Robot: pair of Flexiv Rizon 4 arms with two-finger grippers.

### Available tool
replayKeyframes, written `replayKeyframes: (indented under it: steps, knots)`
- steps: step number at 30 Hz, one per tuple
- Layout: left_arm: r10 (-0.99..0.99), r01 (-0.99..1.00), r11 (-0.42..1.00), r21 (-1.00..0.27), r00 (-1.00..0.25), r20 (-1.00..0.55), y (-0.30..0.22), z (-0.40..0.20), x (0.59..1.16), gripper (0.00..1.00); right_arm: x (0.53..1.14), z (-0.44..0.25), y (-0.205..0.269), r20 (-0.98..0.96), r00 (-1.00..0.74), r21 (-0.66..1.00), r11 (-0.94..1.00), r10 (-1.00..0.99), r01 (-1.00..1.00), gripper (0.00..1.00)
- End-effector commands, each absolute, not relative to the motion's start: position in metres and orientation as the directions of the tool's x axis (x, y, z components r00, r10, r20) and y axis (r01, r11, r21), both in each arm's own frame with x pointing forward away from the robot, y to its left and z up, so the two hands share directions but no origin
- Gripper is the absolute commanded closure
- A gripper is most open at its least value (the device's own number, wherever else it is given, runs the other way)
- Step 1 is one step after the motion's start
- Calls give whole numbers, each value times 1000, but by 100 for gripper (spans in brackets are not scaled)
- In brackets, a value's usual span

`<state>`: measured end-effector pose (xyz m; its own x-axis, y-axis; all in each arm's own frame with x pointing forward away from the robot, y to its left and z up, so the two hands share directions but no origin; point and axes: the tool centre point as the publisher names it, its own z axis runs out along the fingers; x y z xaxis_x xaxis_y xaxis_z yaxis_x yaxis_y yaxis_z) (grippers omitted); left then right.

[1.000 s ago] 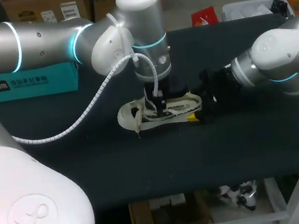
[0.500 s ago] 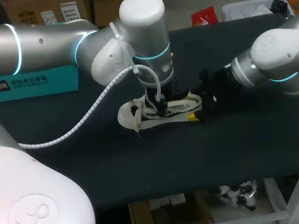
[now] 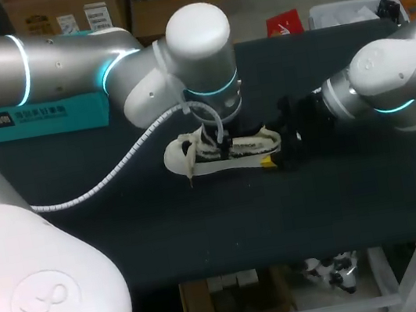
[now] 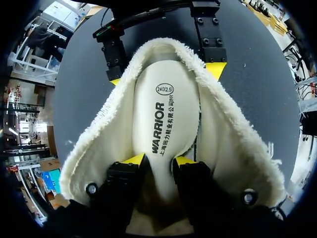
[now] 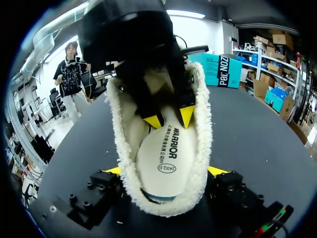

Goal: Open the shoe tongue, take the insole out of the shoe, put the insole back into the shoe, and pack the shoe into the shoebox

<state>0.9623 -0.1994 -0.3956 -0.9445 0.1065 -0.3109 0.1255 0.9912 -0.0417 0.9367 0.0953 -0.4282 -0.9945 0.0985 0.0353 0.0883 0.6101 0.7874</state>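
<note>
So the left end effector [image 4: 159, 159] is part open around the insole [image 4: 166, 114] inside the shoe [image 3: 248, 149], and the right end effector [image 5: 166, 171] clamps the heel from both sides. Shoe sits mid counter [image 3: 204, 228], left arm hides its middle, teal shoebox [image 3: 36, 118] well apart at the back left

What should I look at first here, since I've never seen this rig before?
A fleecy white shoe lies mid-table, its heel clamped between the right jaws. The left jaws reach down into it from above and stand part open on both sides of the pale insole. A teal shoebox sits at the table's far left.
</note>
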Motion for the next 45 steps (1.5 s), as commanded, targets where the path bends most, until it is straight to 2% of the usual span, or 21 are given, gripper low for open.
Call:
replayKeyframes:
  steps: [1, 2, 3, 4, 5, 28, 45]
  knots:
    - [109, 132, 990, -50, -941, -321, -214, -526, 1021, 66, 932, -431, 96, 36, -995, 789, 609, 93, 85, 100]
    - [110, 133, 990, -51, -940, -322, -215, -527, 1023, 69, 932, -431, 96, 36, -995, 789, 609, 93, 85, 100]
    - [112, 136, 989, -53, -940, -322, -215, -526, 1026, 78, 932, -431, 96, 36, -995, 789, 609, 93, 85, 100]
    - [111, 136, 989, -57, -939, -325, -216, -526, 1028, 93, 932, -431, 96, 36, -995, 789, 609, 93, 85, 100]
    - [114, 140, 988, -61, -940, -323, -216, -524, 1029, 100, 932, -431, 96, 36, -995, 789, 609, 93, 85, 100]
    - [202, 263, 928, -266, -951, -234, -219, -366, 964, 100, 932, -431, 96, 36, -995, 789, 609, 93, 85, 100]
    - [201, 255, 886, -387, -964, -176, -216, -316, 929, 100, 932, -431, 96, 36, -995, 789, 609, 93, 85, 100]
